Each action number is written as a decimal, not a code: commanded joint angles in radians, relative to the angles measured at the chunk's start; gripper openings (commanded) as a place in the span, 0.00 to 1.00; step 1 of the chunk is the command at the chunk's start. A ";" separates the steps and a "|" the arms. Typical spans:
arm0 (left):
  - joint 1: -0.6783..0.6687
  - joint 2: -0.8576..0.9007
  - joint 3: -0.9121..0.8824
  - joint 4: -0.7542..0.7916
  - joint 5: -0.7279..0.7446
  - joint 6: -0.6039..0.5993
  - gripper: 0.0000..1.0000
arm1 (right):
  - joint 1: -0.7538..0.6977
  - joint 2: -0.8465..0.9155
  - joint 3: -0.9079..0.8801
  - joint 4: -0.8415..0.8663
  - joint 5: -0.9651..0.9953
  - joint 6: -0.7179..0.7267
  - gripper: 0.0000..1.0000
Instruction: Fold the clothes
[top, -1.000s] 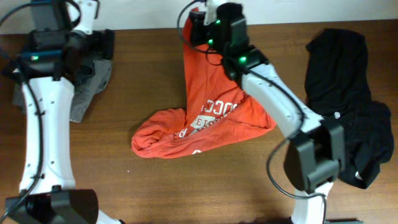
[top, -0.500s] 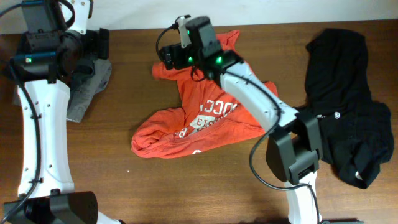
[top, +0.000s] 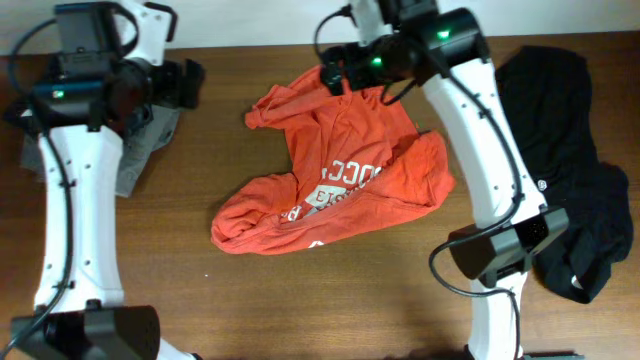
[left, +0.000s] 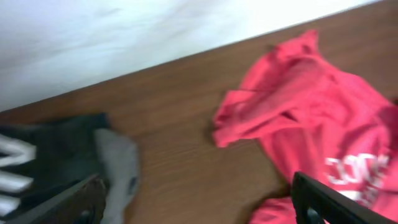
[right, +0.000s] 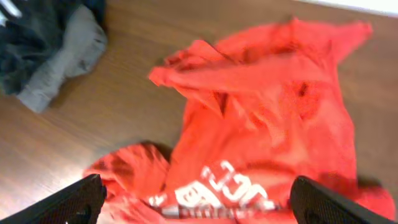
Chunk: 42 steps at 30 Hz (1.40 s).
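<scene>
The red-orange T-shirt (top: 340, 180) lies crumpled in the middle of the table, white lettering (top: 345, 185) up, with one flap spread toward the back left. My right gripper (top: 335, 75) hovers above its back edge, open and empty; in the right wrist view the T-shirt (right: 267, 106) lies below the wide-apart fingers (right: 329, 204). My left gripper (top: 188, 85) is at the back left, open and empty. In the left wrist view the T-shirt (left: 311, 106) is to the right. The black garment (top: 560, 130) with a small white logo lies bunched at the right.
A grey garment (top: 140, 150) and a black top with white letters (left: 37, 155) lie heaped at the back left under the left arm. The wall runs along the table's far edge (top: 250, 45). Bare wood (top: 300, 300) shows in front of the T-shirt.
The right gripper opened and let go of the T-shirt's back part, which dropped and spread to the left. The right arm swung back to the right. The left gripper shifted slightly right.
</scene>
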 joint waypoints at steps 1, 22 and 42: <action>-0.058 0.066 0.014 -0.002 0.087 0.008 0.95 | -0.025 -0.014 0.018 -0.054 -0.032 -0.012 1.00; -0.188 0.200 0.014 0.031 0.082 0.013 0.95 | -0.121 -0.204 0.010 -0.352 0.089 0.016 1.00; -0.192 0.225 0.014 -0.027 0.082 0.013 0.95 | -0.111 -0.344 -0.661 -0.164 0.266 0.148 1.00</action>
